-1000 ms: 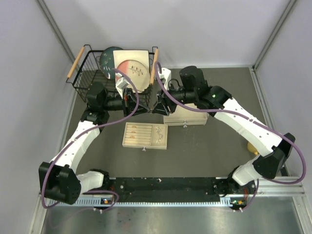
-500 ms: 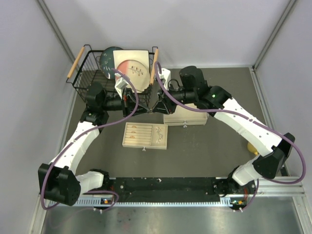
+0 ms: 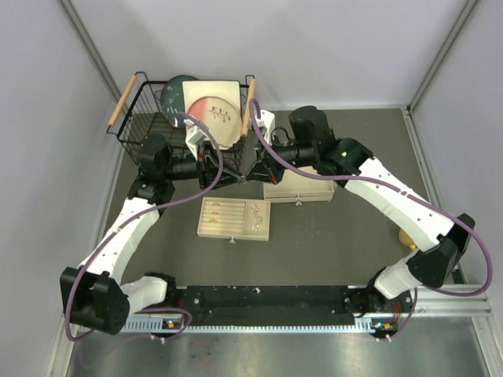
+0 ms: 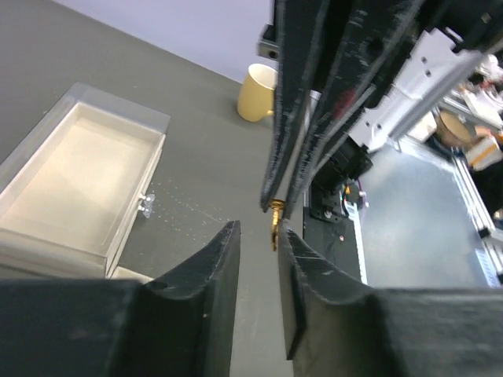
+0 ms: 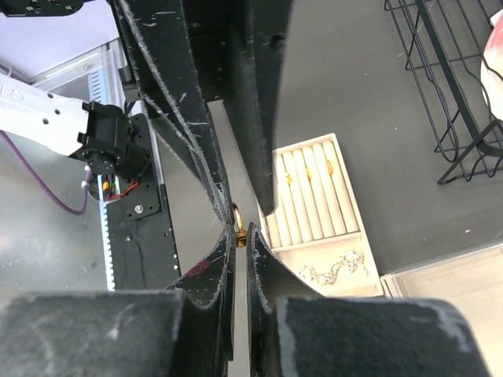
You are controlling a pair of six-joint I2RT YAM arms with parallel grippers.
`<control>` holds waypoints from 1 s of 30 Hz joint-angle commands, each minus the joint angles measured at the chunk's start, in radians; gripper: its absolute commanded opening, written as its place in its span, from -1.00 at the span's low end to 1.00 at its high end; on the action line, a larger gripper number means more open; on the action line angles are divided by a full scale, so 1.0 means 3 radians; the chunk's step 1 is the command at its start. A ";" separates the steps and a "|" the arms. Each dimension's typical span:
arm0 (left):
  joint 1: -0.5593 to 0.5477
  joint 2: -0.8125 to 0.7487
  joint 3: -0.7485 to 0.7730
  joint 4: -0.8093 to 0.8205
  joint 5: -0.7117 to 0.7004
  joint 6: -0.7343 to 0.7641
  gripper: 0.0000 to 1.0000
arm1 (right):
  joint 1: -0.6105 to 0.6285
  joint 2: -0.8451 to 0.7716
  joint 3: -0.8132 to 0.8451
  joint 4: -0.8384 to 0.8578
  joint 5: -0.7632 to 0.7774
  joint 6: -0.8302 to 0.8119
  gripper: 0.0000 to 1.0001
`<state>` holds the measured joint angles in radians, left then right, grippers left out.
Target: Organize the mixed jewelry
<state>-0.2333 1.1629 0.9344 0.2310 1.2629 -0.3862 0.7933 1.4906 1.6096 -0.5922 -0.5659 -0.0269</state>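
Observation:
My right gripper (image 5: 238,236) is shut on a small gold-orange ring (image 5: 237,221) and holds it above the table. My left gripper (image 4: 258,229) is open and meets it tip to tip, with the ring (image 4: 273,225) between its fingertips, close to its right finger. In the top view the two grippers (image 3: 242,177) meet above the beige tray (image 3: 206,228). The tray (image 5: 350,236) holds three gold rings (image 5: 330,166) in its slots and a thin silver chain (image 5: 334,267). The bangle and studs are not distinguishable.
A beige box (image 3: 306,193) with its drawer open (image 4: 71,188) stands right of the tray, under the right arm. A black wire basket (image 3: 141,126) with plates stands at the back left. A yellow cup (image 4: 257,93) sits at the right edge.
The two grippers still meet at their tips. The ring stays in the right gripper.

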 commanded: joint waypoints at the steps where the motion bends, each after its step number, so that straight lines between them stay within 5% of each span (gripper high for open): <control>1: 0.0072 -0.0179 0.0081 -0.0579 -0.0461 0.0607 -0.25 | -0.0016 -0.0065 0.0003 0.0138 0.0040 -0.0069 -1.00; 7: 0.0516 -0.0271 0.0015 -0.0755 -0.0625 0.0812 0.14 | -0.0011 -0.0116 -0.0032 0.0133 0.0286 -0.0120 -1.00; 11: 0.0956 -0.0333 -0.0103 -0.0755 -0.0508 0.0894 0.22 | -0.0001 -0.0065 -0.0053 0.0133 0.0408 -0.0145 -1.00; 19: 0.1682 -0.0440 -0.0169 -0.1571 -0.0788 0.1543 0.22 | 0.0494 0.0323 -0.0078 0.0230 0.1184 -0.0437 -1.00; 30: 0.2260 -0.0379 -0.0175 -0.1946 -0.1668 0.1799 0.18 | 0.1032 0.1182 0.0024 0.0649 0.1865 -0.0779 -1.00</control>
<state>0.3943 1.0428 0.8734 -0.3119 0.8650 0.1024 1.0573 1.7996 1.5902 -0.4938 -0.1139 -0.1986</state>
